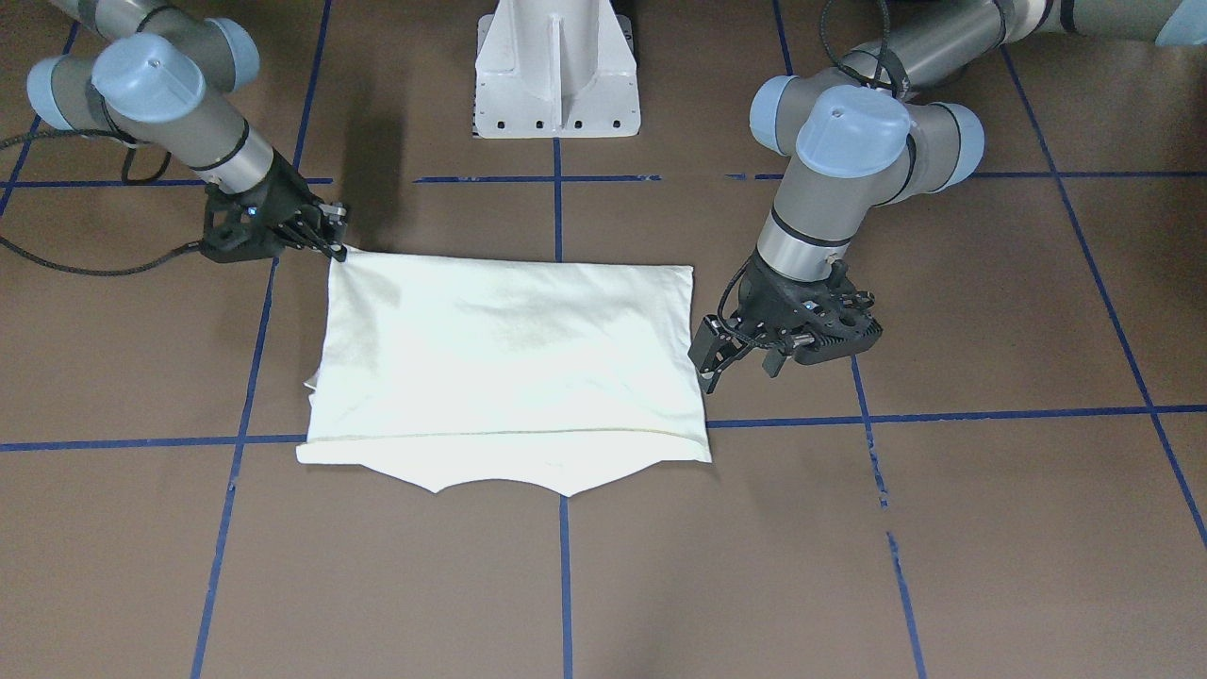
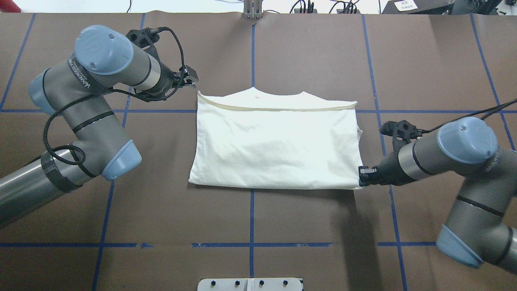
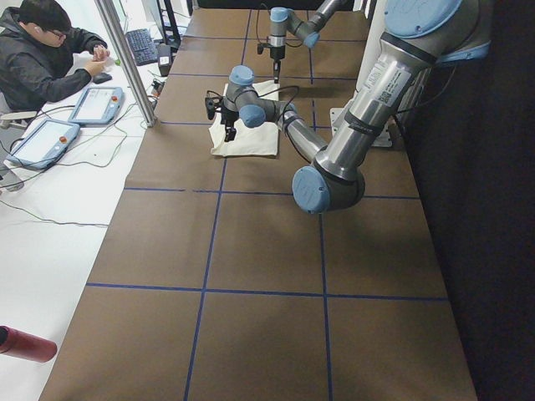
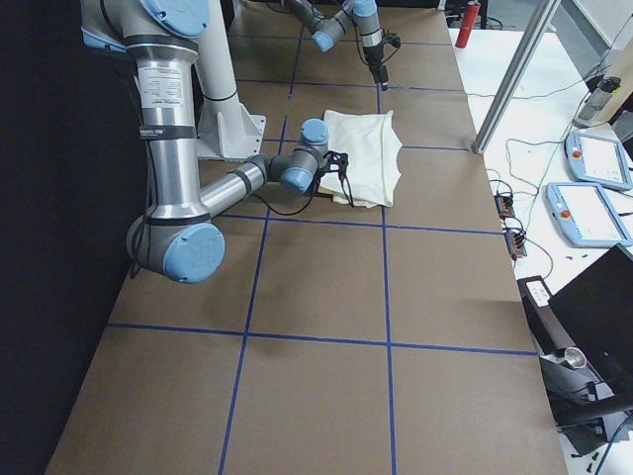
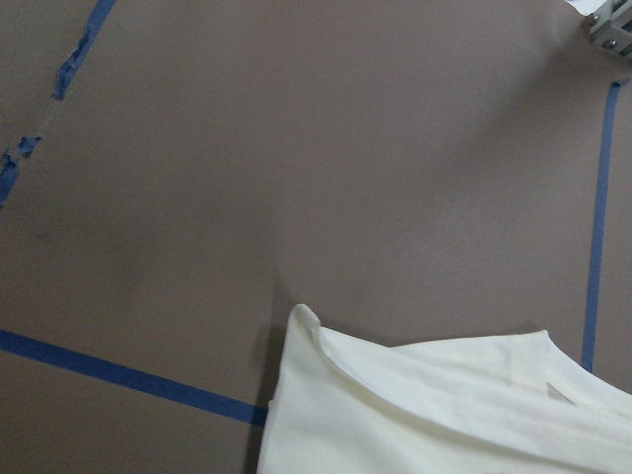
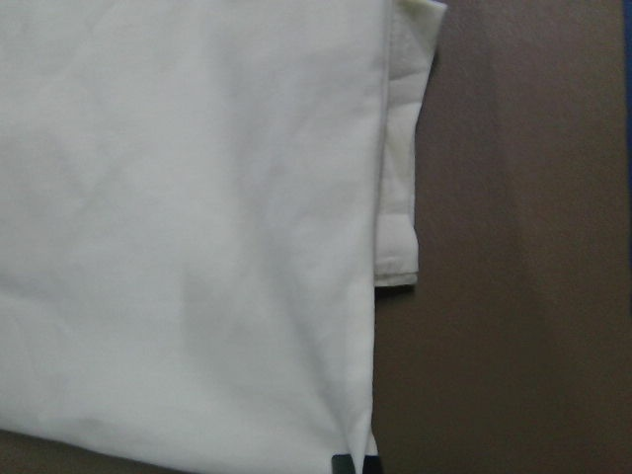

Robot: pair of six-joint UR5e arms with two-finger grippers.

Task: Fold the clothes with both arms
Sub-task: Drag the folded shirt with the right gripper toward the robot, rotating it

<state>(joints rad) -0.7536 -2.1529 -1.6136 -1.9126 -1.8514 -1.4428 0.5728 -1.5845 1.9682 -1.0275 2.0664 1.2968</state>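
Nearest the robot's white pedestal (image 2: pixel 250 284) there is only bare brown bench (image 2: pixel 307 226), crossed by blue tape lines (image 2: pixel 252 210). Just beyond that I have the right claw (image 2: pixel 361 176) low at the near right-hand corner of the cream T-shirt (image 2: pixel 274 149). Its fingers are pressed together on that corner, and the wrist camera shows a dark fingertip at the cloth's edge. The shirt lies in the middle of the bench, folded into a rough rectangle with the plain side up and no print showing. On its right edge a narrow folded layer peeks out from under the top layer. Along the far edge a seamed band runs across, and an under layer with a curved outline sticks out past it. Further on, the left claw (image 1: pixel 738 368) hangs just off the far left-hand corner. Its fingers are spread and apart from the cloth, and its wrist camera looks down on that corner lying flat. Past the bench's far side, a person (image 3: pixel 42 50) sits at a white desk.
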